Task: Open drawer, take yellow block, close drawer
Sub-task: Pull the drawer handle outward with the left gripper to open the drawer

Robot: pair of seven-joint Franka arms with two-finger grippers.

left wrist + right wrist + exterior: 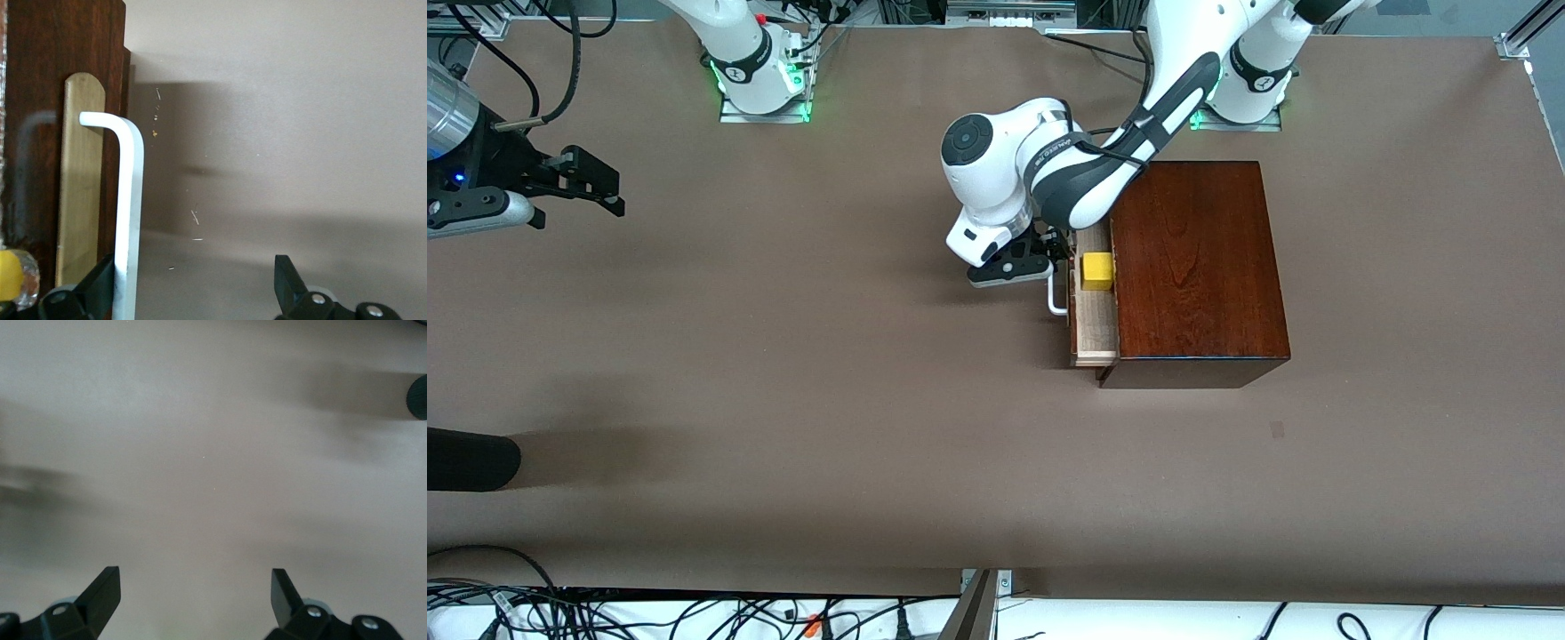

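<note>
The dark reddish-brown wooden box [1196, 267] stands toward the left arm's end of the table. Its drawer [1094, 333] is pulled out a little and shows its pale interior. The yellow block [1097, 270] lies in the drawer; it also shows in the left wrist view [8, 275]. My left gripper [1042, 263] is open at the white bar handle [1056, 298]. In the left wrist view the left gripper [193, 290] has one finger [99, 288] between the handle [130, 200] and the drawer front, the other finger well clear. My right gripper [596, 187] waits open and empty over the table at the right arm's end; it also shows in the right wrist view [193, 600].
A black rounded object [471, 458] juts in over the table at the right arm's end, nearer the front camera; it also shows in the right wrist view [419, 397]. Brown table surface [827, 400] lies in front of the drawer. Cables run along the table's near edge.
</note>
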